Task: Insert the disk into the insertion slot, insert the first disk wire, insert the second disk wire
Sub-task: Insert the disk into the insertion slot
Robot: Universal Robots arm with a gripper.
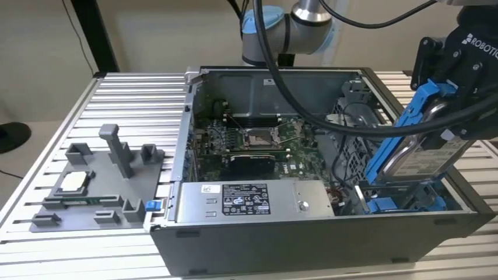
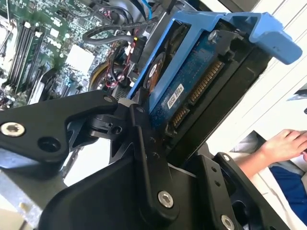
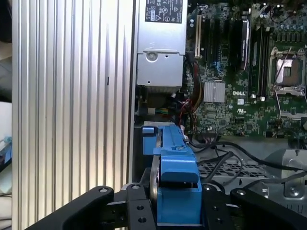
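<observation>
Now end effector (image 3: 175, 211) clamps tilted disk (image 1: 424, 156) abv part-hidden insertion slot (image 1: 404, 204).

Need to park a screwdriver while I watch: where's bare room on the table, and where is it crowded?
Bare ribbed table lies behind the grey fixture tray, bordered by the computer case on the exterior view's right. A narrower strip lies on the tray's camera side. Crowded: inside the case, over the motherboard, and the corner where the tool holds the disk.
</observation>
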